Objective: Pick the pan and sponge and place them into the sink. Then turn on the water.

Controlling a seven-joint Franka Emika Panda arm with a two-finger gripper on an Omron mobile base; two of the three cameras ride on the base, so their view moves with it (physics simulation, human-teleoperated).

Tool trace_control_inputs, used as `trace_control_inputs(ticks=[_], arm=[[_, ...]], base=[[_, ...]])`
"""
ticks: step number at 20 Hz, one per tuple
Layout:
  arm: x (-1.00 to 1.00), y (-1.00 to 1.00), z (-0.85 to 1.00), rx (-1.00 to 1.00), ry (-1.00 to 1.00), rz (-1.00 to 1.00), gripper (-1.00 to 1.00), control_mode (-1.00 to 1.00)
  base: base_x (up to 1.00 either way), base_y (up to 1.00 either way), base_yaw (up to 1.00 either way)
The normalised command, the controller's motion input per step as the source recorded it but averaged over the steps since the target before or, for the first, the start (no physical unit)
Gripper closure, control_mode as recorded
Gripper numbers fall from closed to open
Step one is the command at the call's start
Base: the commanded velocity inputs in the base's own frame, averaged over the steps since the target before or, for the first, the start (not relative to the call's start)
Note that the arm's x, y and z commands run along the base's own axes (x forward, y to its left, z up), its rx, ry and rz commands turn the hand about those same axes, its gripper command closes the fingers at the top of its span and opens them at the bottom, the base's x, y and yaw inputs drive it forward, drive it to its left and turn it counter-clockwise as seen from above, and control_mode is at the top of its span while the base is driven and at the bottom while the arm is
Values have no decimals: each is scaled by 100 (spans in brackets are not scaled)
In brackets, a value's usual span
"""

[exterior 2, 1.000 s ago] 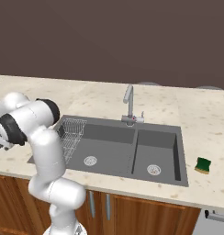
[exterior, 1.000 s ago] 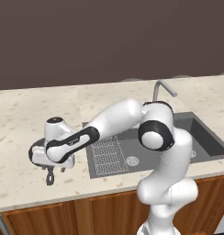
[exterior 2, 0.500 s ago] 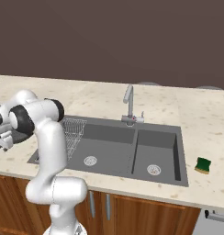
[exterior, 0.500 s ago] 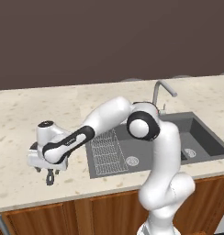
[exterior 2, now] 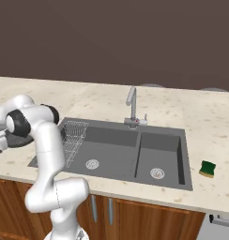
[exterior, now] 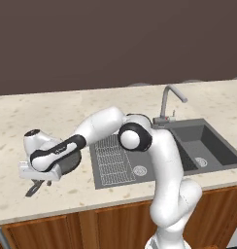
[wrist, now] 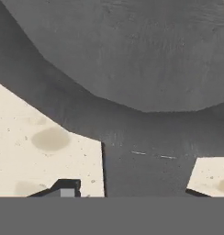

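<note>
Beige counter [exterior: 67, 114], pan [wrist: 132, 69] close in hand view, sponge [exterior 2: 208, 168] right of sink [exterior 2: 135, 150], tool [exterior: 37, 181] over pan handle, grip unclear

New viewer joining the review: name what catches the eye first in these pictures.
The white arm stretches far left over the counter, its gripper low over the dark pan beside the sink. In the hand view the pan's handle runs between the fingertips. A green sponge sits alone right of the sink.

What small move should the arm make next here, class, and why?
Probably finish closing the gripper on the pan handle. In the hand view the handle runs between the fingertips, with counter on both sides, and the pan sits left of the sink, not yet lifted.
</note>
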Motion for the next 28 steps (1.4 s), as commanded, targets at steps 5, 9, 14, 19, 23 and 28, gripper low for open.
trace_control_inputs(ticks=[5,9,14,19,23,28], arm=[[0,7,-15,-3,4,-1,100,-100],[-16,0,7,2,1,-5,100,-100],[-13,-22,38,8,4,-14,100,-100],[-14,-31,29,6,8,-11,100,-100],[-1,-38,25,6,7,-13,100,-100],[0,-36,19,4,7,-14,100,-100]], base=[[0,0,0],[0,0,0],[0,0,0],[0,0,0],[0,0,0],[0,0,0]])
